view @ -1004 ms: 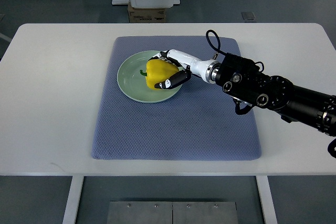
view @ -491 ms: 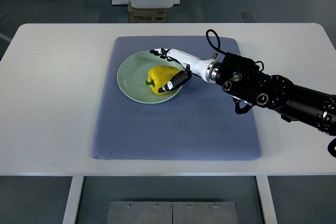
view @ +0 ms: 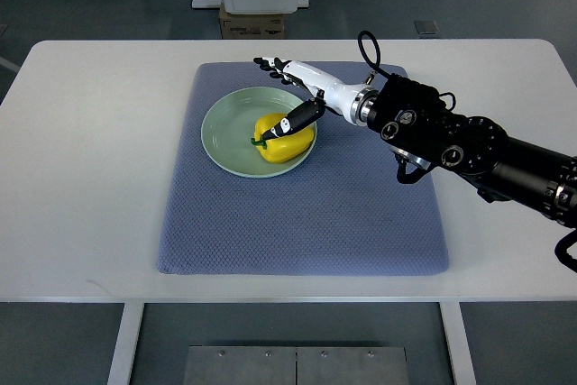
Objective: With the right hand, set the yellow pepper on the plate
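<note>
Your right hand (view: 290, 96) has let go and lifted back since a second ago, fingers spread and empty above the plate's (view: 221, 123) far rim, leaving the pepper (view: 278, 140) resting on the plate's right half, delivered.

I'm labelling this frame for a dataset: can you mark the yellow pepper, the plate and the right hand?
yellow pepper (view: 287, 144): top view, on its yellow body.
plate (view: 225, 129): top view, on the bare green surface left of the pepper.
right hand (view: 296, 93): top view, on the white palm, fingers spread.
</note>
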Available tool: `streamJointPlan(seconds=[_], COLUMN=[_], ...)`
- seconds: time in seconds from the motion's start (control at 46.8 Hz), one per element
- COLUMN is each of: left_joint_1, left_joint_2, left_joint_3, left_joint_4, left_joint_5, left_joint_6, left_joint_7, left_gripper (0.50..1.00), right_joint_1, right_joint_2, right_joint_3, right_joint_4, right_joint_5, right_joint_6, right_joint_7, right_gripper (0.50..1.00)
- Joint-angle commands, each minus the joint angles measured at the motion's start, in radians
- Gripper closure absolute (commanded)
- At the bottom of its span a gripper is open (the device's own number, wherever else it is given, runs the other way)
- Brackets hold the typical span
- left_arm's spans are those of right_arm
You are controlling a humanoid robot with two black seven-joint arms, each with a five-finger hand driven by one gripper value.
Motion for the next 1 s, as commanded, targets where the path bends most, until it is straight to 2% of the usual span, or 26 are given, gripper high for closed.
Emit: streamJointPlan(seconds=[0.0,0.192,0.641,0.982], left_joint_1=[0.000,0.000,0.000,0.000], left_joint_2=[0.000,0.000,0.000,0.000], left_joint_3=[0.000,0.000,0.000,0.000], left_joint_4=[0.000,0.000,0.000,0.000], left_joint_5=[0.000,0.000,0.000,0.000], left_joint_6=[0.000,0.000,0.000,0.000], left_joint_7=[0.000,0.000,0.000,0.000], left_gripper=[0.500,0.500,0.500,0.500], right_joint_1=[-0.001,-0.009,-0.072,-0.154], right_joint_2=[0.000,0.000,-0.140,-0.175], right_joint_3=[0.029,0.147,0.340,0.493], right_joint_4=[-0.001,-0.003,-0.003,-0.003], right_joint_5=[0.001,0.004,0.083,0.104], right_joint_6=[-0.002,-0.003,-0.020,-0.026], right_joint_7=[-0.001,-0.027,-0.030,-0.030], right_gripper=[0.502,0.502,0.505,0.502])
